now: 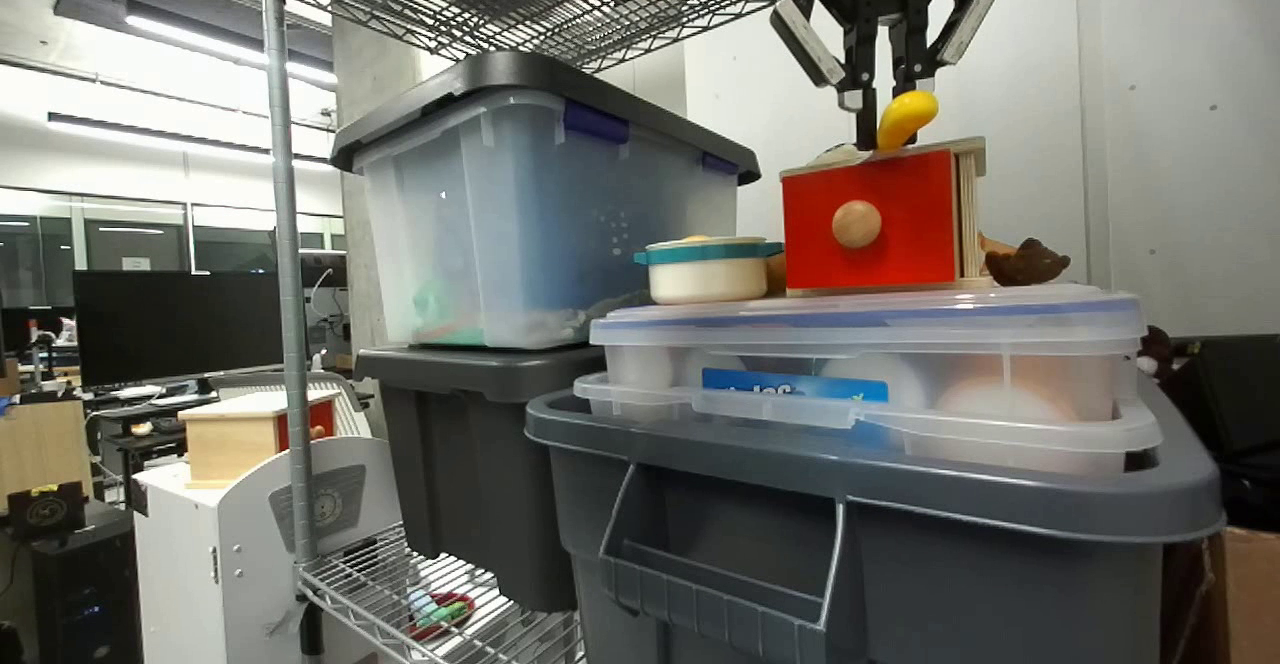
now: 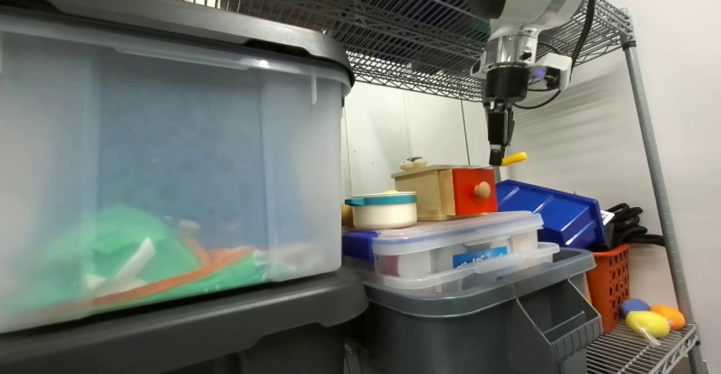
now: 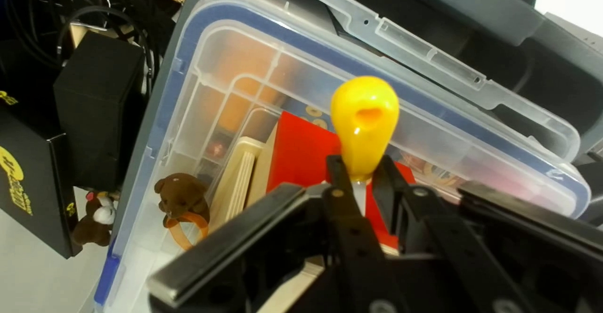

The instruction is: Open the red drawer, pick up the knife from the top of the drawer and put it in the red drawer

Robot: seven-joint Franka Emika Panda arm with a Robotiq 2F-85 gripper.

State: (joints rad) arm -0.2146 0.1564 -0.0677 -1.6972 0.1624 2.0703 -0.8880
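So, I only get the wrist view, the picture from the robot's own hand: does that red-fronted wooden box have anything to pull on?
Observer: Yes, in both exterior views the red-fronted wooden box has a round, pale wooden knob.
Visitor: And the smooth yellow knife handle: does it point down or out?
Observer: In an exterior view it juts out sideways from the black two-fingered gripper.
Visitor: Anything beside the box?
Observer: Yes, a small, round cream pot with a teal band, in both exterior views.

Glossy-handled knife [image 3: 363, 138], smooth wooden red drawer [image 1: 908, 219], matt fingers [image 1: 866, 122]
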